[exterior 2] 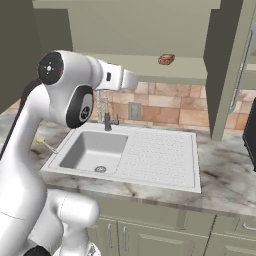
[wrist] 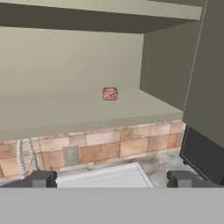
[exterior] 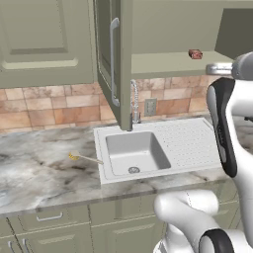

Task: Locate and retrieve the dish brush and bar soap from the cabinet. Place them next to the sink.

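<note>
Bar soap (wrist: 110, 93): one small reddish block, resting alone on the inner shelf of the open cabinet (exterior: 163, 63), well back from the shelf's front edge. Dish brush (exterior: 83, 157): lying on the marbled surface (exterior: 39, 168) just left of the sink (exterior: 148, 148), so that item looks done. Gripper (wrist: 112, 178): jaws spread wide, nothing held, level with the shelf and well short of the soap. Your step is the reach: keep the block centred between the fingertips, travel straight in just above the shelf, clear the door on the right, and close only once both fingers flank the soap.
</note>
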